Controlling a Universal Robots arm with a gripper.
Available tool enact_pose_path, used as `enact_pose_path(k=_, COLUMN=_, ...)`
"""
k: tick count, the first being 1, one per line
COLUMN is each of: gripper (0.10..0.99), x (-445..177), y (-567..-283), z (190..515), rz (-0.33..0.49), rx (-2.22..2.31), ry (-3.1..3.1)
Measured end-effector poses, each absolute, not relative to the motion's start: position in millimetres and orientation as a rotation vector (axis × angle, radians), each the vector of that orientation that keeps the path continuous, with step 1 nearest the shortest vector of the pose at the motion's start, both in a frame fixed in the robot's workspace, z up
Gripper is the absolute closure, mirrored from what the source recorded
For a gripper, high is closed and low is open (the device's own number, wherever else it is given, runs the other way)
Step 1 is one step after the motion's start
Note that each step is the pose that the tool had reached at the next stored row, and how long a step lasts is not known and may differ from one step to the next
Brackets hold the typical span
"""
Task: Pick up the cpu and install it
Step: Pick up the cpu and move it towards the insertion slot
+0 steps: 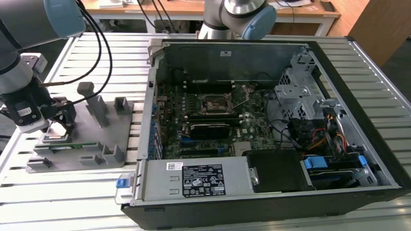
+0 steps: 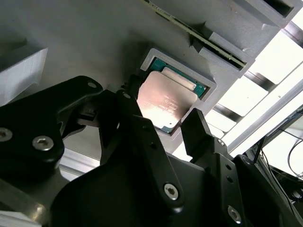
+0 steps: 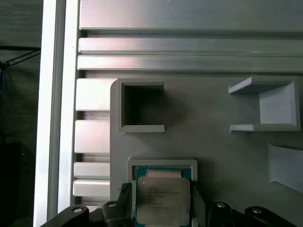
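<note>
At the grey fixture's (image 1: 86, 150) near-left corner on the slatted desk (image 1: 64, 192), the claw (image 2: 163, 108) holds its black fingers (image 2: 195, 126) open on either side of the cpu (image 2: 165, 101), which sits at its square pocket; the open computer case (image 1: 257, 211) lies beside the fixture, on the exterior view's right.

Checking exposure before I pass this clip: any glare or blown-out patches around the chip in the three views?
Second wrist view: pinkish sheen on the chip, table slats blown white. First wrist view: even light, no harsh glare. Exterior view: chip's top blown white, computer case darker inside.
</note>
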State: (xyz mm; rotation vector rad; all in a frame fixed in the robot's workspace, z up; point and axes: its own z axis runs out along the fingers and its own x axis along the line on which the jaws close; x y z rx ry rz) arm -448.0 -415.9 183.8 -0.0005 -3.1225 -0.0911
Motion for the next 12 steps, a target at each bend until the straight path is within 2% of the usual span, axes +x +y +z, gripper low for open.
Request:
enact_pose_path(k=1, gripper=0.424, x=-448.0, y=-415.8, z=183.8, rz=-0.091, rx=-0.001, ry=-3.123)
enact_pose_path(k=2, gripper=0.494, x=-448.0, y=-415.8, z=183.8, rz=-0.091, rx=0.000, ry=-3.123)
enact_pose_path(k=12, gripper=0.494, x=-447.9, y=-415.7, z=184.6, rz=-0.090, rx=0.046, ry=-3.122)
